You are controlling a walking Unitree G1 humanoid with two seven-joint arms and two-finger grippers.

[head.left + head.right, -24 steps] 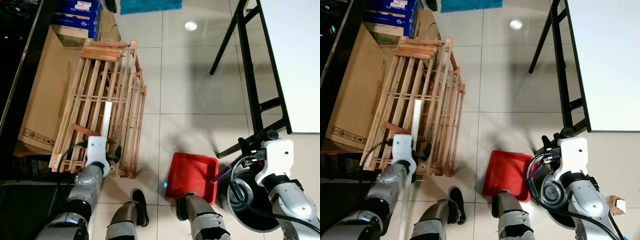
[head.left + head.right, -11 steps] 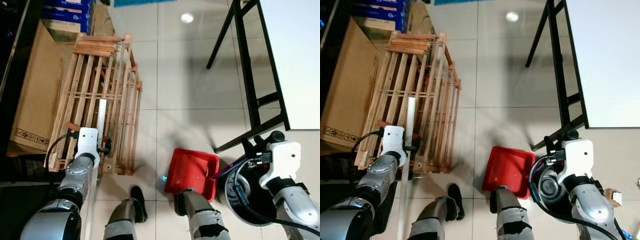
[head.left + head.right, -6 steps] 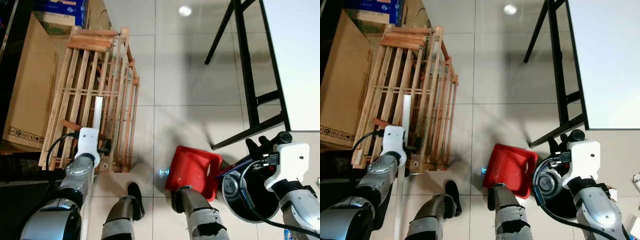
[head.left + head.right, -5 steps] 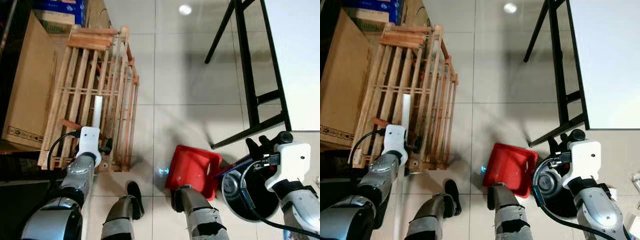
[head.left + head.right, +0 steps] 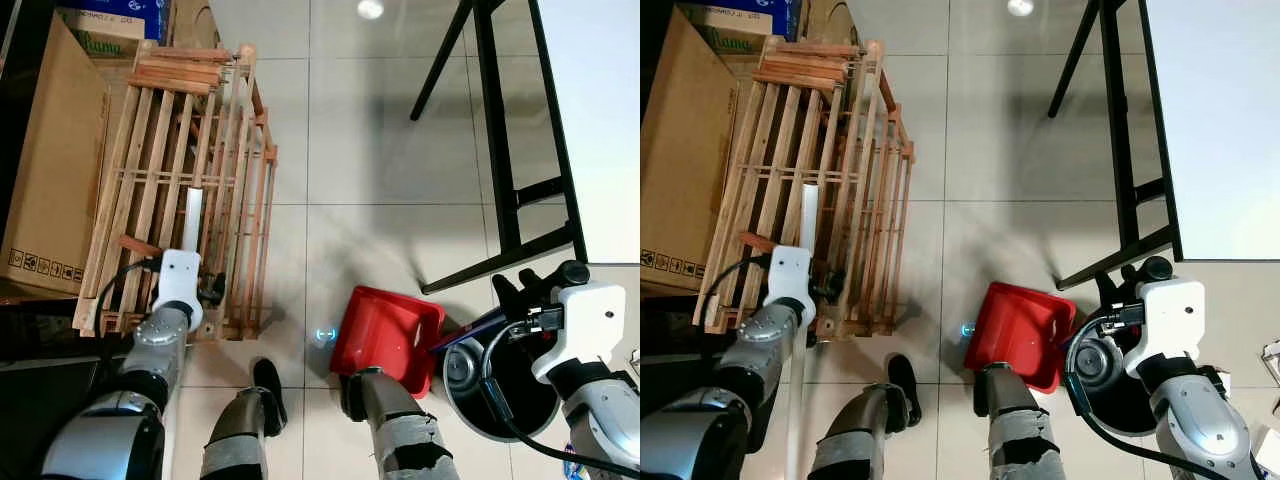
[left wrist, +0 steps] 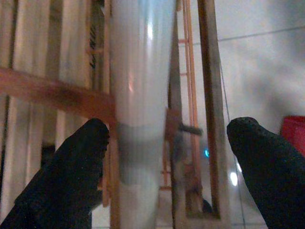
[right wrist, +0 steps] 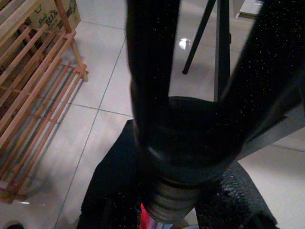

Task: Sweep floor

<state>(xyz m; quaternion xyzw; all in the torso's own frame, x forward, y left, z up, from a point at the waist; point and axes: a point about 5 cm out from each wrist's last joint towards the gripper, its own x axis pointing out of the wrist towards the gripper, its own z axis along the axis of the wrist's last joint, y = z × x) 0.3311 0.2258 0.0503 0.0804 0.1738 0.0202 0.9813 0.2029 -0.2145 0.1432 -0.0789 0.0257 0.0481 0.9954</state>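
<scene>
A wooden rack (image 5: 190, 180) and a cardboard box (image 5: 55, 170) stand just ahead of the left gripper (image 6: 167, 157), whose spread fingers (image 6: 71, 167) flank a white broom pole (image 6: 138, 95). The right gripper (image 7: 190, 157) clamps the black handle (image 7: 152, 71) of the red dustpan (image 5: 385, 330), a black table leg (image 5: 500, 150) beyond it.

The right gripper (image 5: 512, 293) has barely moved.

Wooden rack (image 5: 190, 180): on the floor (image 5: 370, 150), at the robot's left.
Cardboard box (image 5: 50, 170): just left of the rack.
Pole (image 5: 190, 222): in front of the rack, by the left tool (image 6: 167, 157).
Dustpan (image 5: 385, 330): on the floor, right of the rack.
Surface (image 5: 600, 120): far right, beyond the right tool (image 5: 520, 292).
</scene>
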